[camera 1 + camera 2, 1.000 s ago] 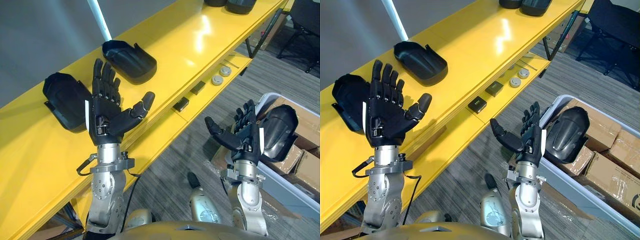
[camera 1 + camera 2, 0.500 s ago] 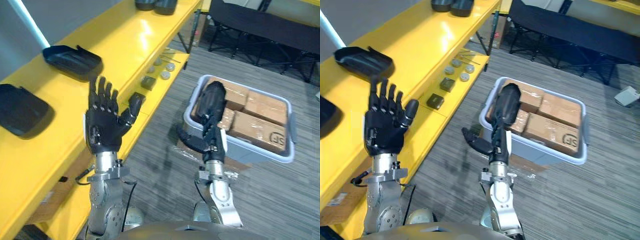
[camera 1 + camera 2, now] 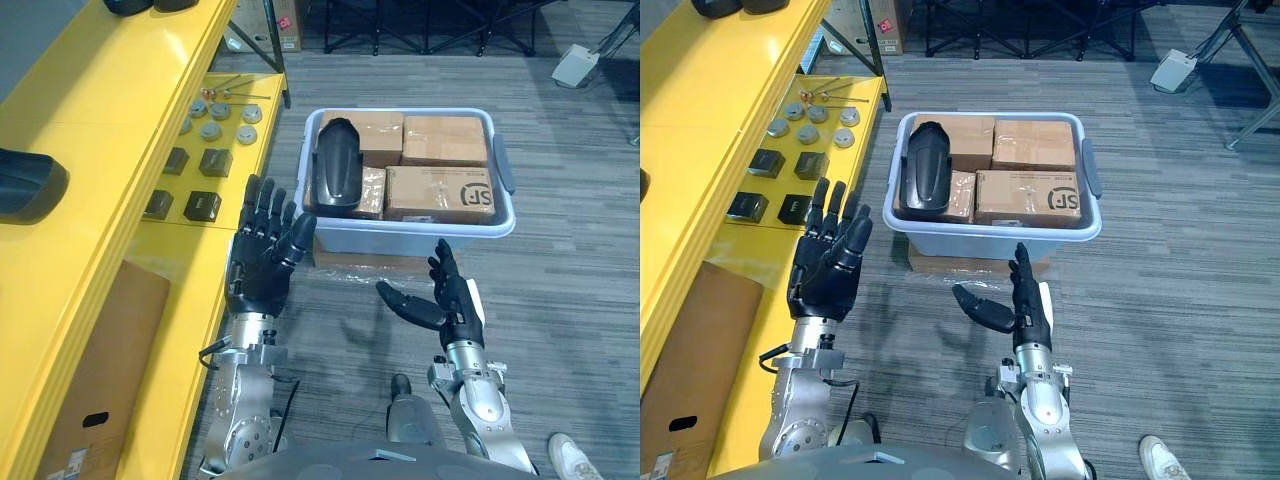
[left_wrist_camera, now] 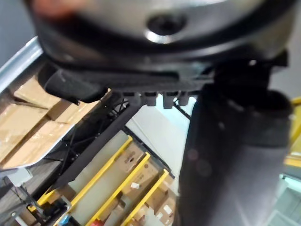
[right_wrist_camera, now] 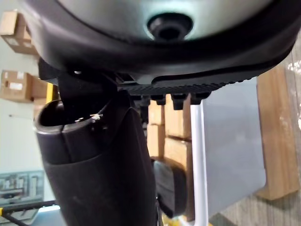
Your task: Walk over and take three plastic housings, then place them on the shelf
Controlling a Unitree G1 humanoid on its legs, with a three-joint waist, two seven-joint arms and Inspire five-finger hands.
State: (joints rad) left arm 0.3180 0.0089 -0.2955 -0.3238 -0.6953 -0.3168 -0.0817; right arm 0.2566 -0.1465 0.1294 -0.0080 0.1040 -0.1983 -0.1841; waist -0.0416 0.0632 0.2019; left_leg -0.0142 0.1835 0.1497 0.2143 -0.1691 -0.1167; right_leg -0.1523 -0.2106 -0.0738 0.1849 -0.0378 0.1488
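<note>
Left eye view showed a black curved plastic housing (image 3: 25, 185) on the yellow shelf (image 3: 100, 130), well left of the grey plastic bin (image 3: 420, 236); the right eye view cut it to a sliver. Another black housing (image 3: 337, 168) lay inside the bin against brown cardboard boxes (image 3: 440, 190). The left hand (image 3: 262, 270) and right hand (image 3: 450, 305) hovered in front of the bin, fingers spread wide and empty, over grey striped carpet (image 3: 580, 300).

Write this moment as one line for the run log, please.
left hand: open, empty | right hand: open, empty | housing: lying on boxes in bin | bin: on floor ahead | shelf: at robot's left
</note>
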